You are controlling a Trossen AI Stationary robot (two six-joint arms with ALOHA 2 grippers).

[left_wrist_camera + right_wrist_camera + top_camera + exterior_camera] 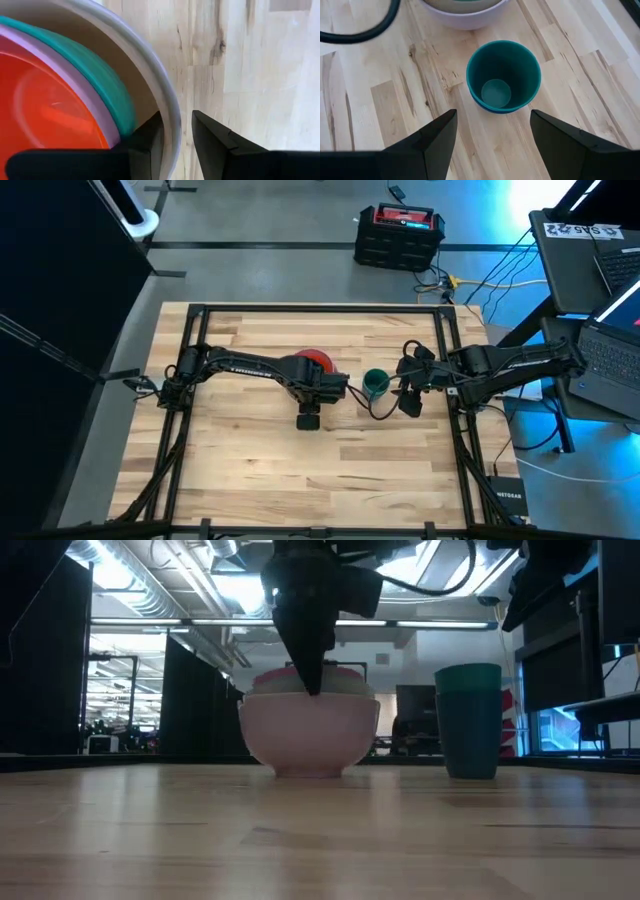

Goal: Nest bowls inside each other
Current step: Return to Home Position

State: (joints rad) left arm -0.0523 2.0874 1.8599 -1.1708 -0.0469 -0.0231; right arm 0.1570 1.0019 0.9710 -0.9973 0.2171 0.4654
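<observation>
The bowls stand nested in one stack point(310, 730) at the table's middle. From the outside in they are a pale outer bowl point(150, 65), a green one point(102, 82), a pink one point(65, 75) and a red-orange one point(45, 110). My left gripper point(177, 120) points straight down over the stack's rim, open, with one finger inside the outer bowl's wall and one outside. My right gripper point(492, 130) hangs open above and to the right of a teal cup point(503, 75), holding nothing. My left gripper stands astride the outer bowl's rim point(172, 117) from above. Bare wood shows between the outer finger point(210, 135) and the rim. Whether the inner finger point(147, 137) touches the bowl's wall, I cannot tell. The stack rests on the table.
The teal cup point(375, 384) stands upright on the table just right of the stack, with a darker edge showing at its base. A black cable point(355, 30) loops near it. Bare wood lies toward the table's near edge point(330, 480).
</observation>
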